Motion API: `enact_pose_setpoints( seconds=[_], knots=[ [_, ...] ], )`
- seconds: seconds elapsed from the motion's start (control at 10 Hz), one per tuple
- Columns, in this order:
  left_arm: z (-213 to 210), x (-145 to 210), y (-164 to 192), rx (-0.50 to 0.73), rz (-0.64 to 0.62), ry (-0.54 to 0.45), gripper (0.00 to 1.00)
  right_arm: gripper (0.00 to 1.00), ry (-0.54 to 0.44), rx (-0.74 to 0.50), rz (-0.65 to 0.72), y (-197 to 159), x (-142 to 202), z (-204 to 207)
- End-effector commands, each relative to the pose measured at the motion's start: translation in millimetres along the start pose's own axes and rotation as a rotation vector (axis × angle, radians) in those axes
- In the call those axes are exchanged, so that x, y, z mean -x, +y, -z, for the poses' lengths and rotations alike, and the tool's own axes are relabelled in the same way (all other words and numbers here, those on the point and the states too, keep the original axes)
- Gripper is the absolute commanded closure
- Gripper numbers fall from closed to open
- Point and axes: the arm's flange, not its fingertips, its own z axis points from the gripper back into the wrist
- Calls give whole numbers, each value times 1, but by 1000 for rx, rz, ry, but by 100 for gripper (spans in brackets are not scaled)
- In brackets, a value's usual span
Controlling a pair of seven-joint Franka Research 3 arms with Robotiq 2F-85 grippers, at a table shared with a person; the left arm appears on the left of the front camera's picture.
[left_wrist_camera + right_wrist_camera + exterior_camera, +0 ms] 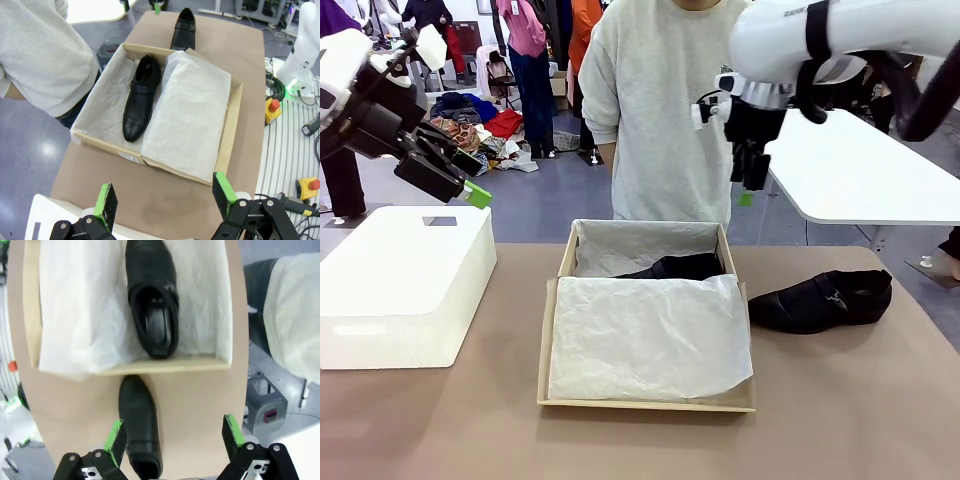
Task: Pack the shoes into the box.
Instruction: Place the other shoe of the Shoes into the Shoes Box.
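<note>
Front view: you see the box (548, 350) mid-surface (440, 420), white tissue (650, 340) folded over its near half. One glossy black shoe (680, 267) lies along its far wall, and the second shoe (825, 300) lies outside, just right of it. Both the left tool (472, 178) and the right tool (752, 175) hang raised.

Left wrist view: your left tool (165, 197) is spread wide, holding nothing.

Right wrist view: your right tool (175, 435) is likewise agape and empty above the second shoe (140, 425), whose pointed toe sits just beside the box wall (165, 365).

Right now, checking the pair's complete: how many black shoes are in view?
2. One shoe lies in the box by its far wall; the other on the table right of the box. Tissue may hide more.
</note>
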Motion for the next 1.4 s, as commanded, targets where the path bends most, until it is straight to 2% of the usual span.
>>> enact_pose_setpoints(
  seconds=[0.0, 0.4, 0.6, 0.8, 1.0, 1.1, 1.3],
  knots=[
    [-1, 0, 1, 17, 11, -18, 0, 0, 57, 32, -46, 17, 33, 1],
    [-1, 0, 1, 17, 11, -18, 0, 0, 80, 72, 25, 42, 100, 1],
    [-1, 0, 1, 17, 11, -18, 0, 0, 58, 52, 59, 48, 124, 8],
    [-1, 0, 1, 17, 11, -18, 0, 0, 41, 50, 72, 47, 132, 16],
    [-1, 0, 1, 17, 11, -18, 0, 0, 35, 29, 76, 41, 124, 24],
    [-1, 0, 1, 17, 11, -18, 0, 0, 70, 27, 101, 44, 131, 17],
    [-1, 0, 1, 17, 11, -18, 0, 0, 70, 27, 101, 44, 131, 17]
  ],
)
